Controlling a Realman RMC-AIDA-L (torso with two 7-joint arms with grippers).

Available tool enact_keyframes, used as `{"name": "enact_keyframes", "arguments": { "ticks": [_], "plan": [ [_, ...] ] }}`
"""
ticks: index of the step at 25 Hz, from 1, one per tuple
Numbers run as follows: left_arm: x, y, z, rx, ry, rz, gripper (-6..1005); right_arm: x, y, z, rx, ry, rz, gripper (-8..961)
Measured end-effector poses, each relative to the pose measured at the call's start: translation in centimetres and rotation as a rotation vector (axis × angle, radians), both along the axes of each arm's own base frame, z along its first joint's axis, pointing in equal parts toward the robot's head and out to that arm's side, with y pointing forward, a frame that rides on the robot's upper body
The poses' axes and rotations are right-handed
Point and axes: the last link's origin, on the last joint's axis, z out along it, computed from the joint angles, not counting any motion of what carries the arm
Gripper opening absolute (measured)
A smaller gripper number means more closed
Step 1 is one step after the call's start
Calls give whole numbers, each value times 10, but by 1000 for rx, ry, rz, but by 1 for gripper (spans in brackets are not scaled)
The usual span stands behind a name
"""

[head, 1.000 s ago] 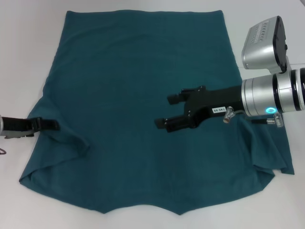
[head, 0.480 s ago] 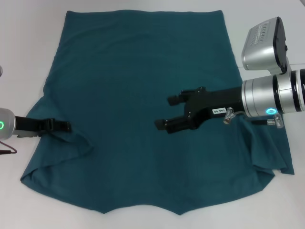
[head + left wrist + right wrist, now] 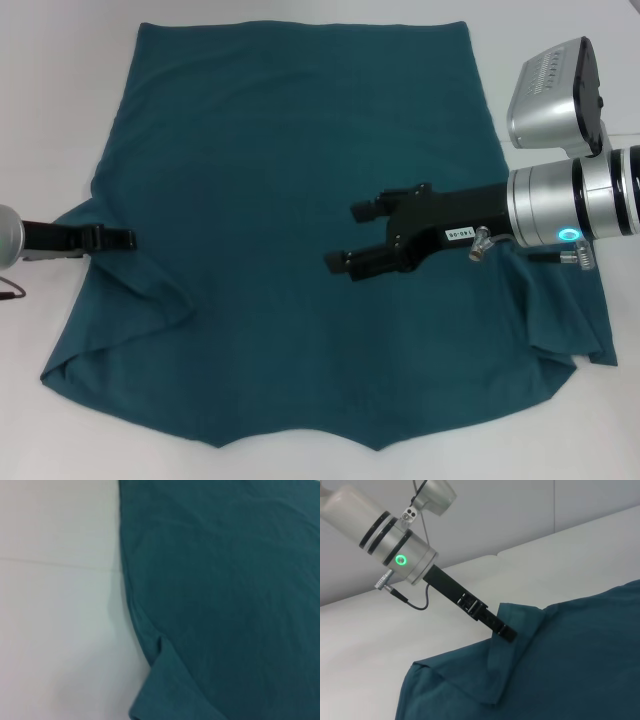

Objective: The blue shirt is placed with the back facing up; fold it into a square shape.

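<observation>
**Blue shirt spread flat, left sleeve folded in, one gripper at its edge**

The blue shirt lies spread over the white table, filling most of the head view from the straight hem along the top of the frame down to the collar edge at the bottom centre. Its cloth is mostly smooth. At the left of the frame the sleeve is turned inward over the body of the shirt, making a creased flap (the right wrist view shows the same flap as a raised, pointed fold). At the lower right the other sleeve is also turned in.

The left gripper reaches in from the left edge of the frame and sits at the shirt's left border, right at the folded sleeve. Its tip touches the cloth there, but I cannot tell whether its fingers are pinched on the fabric or spread.

The right gripper hangs over the middle of the shirt, right of centre in the frame, its arm coming in from the right edge. Its two black fingers are spread apart with nothing between them.
</observation>
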Motion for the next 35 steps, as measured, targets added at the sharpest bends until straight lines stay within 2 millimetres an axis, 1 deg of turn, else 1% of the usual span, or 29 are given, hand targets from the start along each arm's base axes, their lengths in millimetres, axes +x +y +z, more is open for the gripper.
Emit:
{"name": "enact_keyframes", "arguments": {
  "ticks": [10,17,19,21,25,27,32,35],
  "plan": [
    [1,5,5,41,32,-31,789,0,0,0,1,3,-1,925],
    [14,5,-5,15,66,-99,779,0,0,-1,-2,16,-8,924],
    [22,8,-9,12,74,-126,776,0,-1,-2,-4,16,-10,924],
    [27,10,-9,12,73,-137,773,0,-1,-2,-4,17,-11,924],
    [43,15,-15,-20,82,-179,631,1,-1,-2,-4,17,-12,925],
    [46,15,-18,-31,85,-188,560,1,-1,-2,-3,17,-12,925],
    [55,13,-28,-67,96,-218,319,1,-1,-2,-2,19,-11,924],
    [56,12,-26,-55,69,-220,184,1,0,-1,2,22,-14,924]
  ]
}}
